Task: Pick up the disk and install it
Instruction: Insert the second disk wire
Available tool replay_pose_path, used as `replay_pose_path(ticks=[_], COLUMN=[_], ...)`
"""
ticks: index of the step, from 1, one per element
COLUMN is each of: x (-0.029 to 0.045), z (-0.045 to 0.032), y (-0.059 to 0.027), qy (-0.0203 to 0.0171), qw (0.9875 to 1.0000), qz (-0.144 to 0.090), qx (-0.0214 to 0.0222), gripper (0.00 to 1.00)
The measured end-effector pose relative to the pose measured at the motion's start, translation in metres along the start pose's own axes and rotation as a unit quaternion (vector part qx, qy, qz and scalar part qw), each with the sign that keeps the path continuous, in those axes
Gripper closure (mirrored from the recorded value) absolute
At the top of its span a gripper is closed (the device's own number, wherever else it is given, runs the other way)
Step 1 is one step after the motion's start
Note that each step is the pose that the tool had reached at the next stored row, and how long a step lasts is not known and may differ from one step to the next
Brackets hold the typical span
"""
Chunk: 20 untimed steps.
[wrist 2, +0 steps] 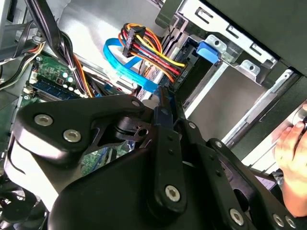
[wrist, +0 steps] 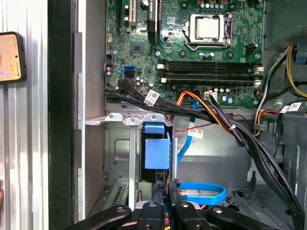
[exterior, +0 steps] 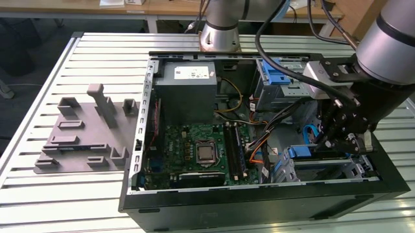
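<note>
The open PC case (exterior: pixel 259 194) lies on its side on the slatted metal desk (exterior: pixel 39 97), w/ the motherboard (exterior: pixel 194 145) facing up. A grey moulded fixture (exterior: pixel 84 131) sits on the desk just beside the case, toward the exterior view's left.

The gripper (exterior: pixel 337 141) is down inside the case, at the drive cage (exterior: pixel 324 167) in the case's corner near the exterior view's right, close to the case's front wall. In the first wrist view the gripper (wrist: pixel 165 203) has its fingers nearly together, pinching a thin dark edge of the disk (wrist: pixel 157 153), which stands edge-on in the cage slot w/ its blue bracket tab showing. In the second wrist view the fingers (wrist 2: pixel 165 120) look closed on that same edge, w/ the disk body (wrist 2: pixel 192 72) slotted into the metal bay (wrist 2: pixel 230 96) and the blue tab at the bay rim.

A blue SATA cable (wrist: pixel 201 191) loops just beside the gripper; a bundle of orange, red, yellow power wires (wrist 2: pixel 153 52) hangs near the disk. Black cables (wrist: pixel 240 134) cross between the motherboard and the cage.

A person's hand (wrist 2: pixel 292 163) rests outside the case wall.
</note>
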<state>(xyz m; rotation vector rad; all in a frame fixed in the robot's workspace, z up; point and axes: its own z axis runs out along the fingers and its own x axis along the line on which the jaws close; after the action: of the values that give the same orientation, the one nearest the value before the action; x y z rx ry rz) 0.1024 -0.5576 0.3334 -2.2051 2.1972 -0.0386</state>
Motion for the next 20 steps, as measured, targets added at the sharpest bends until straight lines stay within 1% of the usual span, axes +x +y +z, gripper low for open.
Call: replay_pose_path(ticks=[1, 5, 13, 15, 16, 18, 20], x=[0.0, 0.0006, 0.0011, 0.0011, 0.0011, 0.0011, 0.0011], z=[0.0004, 0.0026, 0.0044, 0.0045, 0.0044, 0.0039, 0.0016], y=[-0.0001, -0.0002, -0.0001, -0.0001, -0.0001, -0.0001, -0.0002], qy=[-0.0008, -0.002, -0.0021, -0.0021, -0.0021, -0.0023, -0.0022], qw=[1.0, 1.0, 1.0, 1.0, 1.0, 1.0, 1.0], qz=[0.0, 0.0, 0.0, 0.0, 0.0, 0.0, 0.0], qx=[0.0, 0.0, 0.0, 0.0, 0.0, 0.0, 0.0], gripper=[0.84, 0.84, 0.84, 0.83, 0.76, 0.76, 0.76])
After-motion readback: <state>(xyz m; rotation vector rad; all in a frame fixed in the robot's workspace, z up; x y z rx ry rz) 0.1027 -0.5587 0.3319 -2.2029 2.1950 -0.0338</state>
